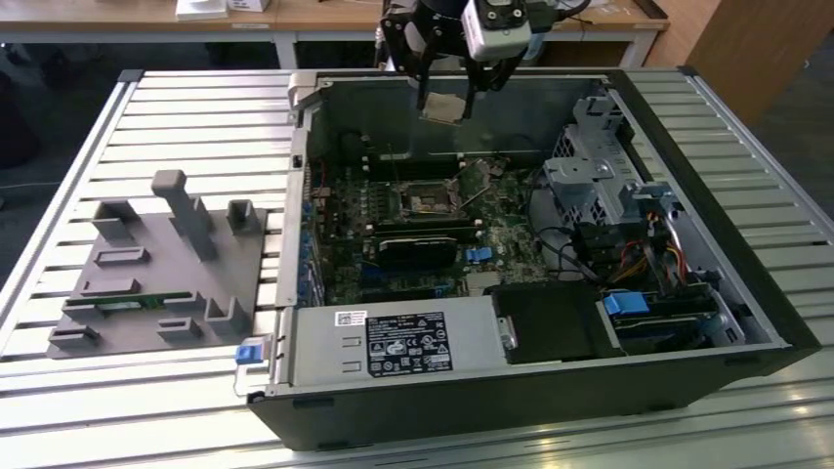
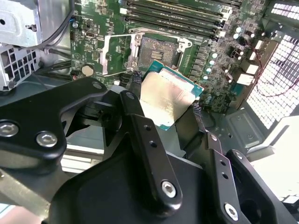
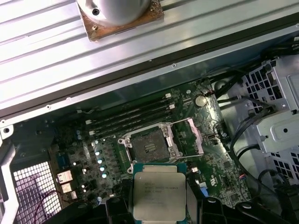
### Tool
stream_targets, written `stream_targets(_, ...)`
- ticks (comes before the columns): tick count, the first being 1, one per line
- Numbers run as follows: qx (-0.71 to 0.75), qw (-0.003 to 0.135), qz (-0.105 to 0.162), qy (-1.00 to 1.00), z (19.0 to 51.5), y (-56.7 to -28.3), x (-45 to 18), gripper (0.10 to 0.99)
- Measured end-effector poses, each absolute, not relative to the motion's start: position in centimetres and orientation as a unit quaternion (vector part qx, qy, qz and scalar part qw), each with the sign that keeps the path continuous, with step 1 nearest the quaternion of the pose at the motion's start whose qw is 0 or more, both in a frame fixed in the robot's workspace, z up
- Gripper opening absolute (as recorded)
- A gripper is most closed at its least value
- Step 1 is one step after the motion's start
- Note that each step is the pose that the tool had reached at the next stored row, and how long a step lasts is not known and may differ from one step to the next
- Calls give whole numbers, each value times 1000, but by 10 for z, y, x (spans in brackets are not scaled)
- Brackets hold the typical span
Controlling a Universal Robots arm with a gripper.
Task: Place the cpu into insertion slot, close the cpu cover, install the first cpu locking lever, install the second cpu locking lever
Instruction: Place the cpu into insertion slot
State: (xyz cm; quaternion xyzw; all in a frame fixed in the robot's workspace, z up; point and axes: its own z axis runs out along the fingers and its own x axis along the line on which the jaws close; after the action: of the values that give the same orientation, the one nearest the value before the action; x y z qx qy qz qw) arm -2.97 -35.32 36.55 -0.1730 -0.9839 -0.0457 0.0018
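Black end effector [image 2: 164, 98] grips the faintly lettered cpu [image 3: 159, 191] above the uncovered insertion slot [image 3: 149, 148].

Jaws clamp cpu [image 1: 443, 107] — apart from insertion slot [image 1: 424, 198].

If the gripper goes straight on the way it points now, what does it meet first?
Probably the insertion slot or the green board just beside it; the held cpu would touch first, ahead of the gripper. Nothing shows in between, but depth is unclear.
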Motion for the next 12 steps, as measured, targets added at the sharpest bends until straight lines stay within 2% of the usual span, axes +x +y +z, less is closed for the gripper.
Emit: stream_targets(12,-197,1,-46,-979,365,-353,-30,541)
